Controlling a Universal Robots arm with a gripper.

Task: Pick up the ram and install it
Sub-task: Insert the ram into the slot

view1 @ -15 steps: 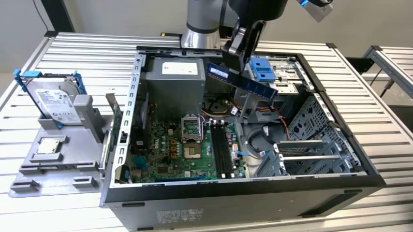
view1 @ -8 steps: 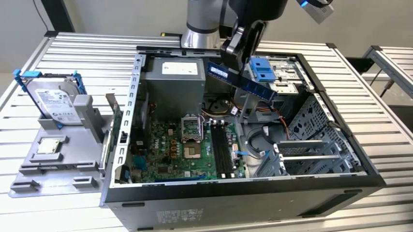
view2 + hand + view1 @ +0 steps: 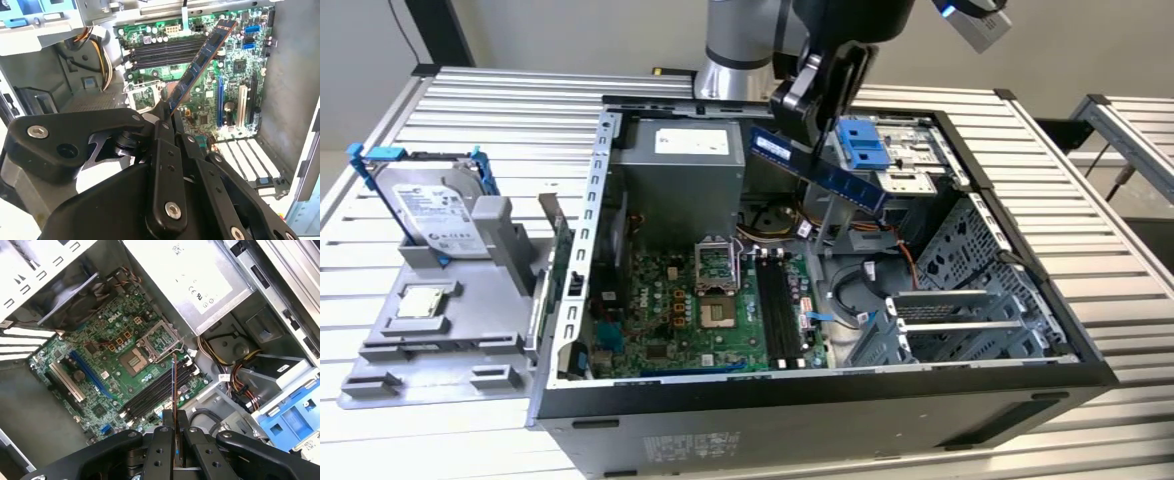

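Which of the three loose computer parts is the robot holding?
The ram, the long blue stick in the gripper over the case; the hard drive and processor chip sit on the tray.

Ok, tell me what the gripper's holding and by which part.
The ram, pinched near the middle by the gripper; the rest juts free above the motherboard.

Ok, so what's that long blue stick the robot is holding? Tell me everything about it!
That is the ram, a long, thin, flat blue circuit board with a row of black chips. The robot's black fingers pinch it near the middle, so it hangs tilted above the open computer case, over the green motherboard. It seems to touch only the fingers and is not yet in the long black slots below.
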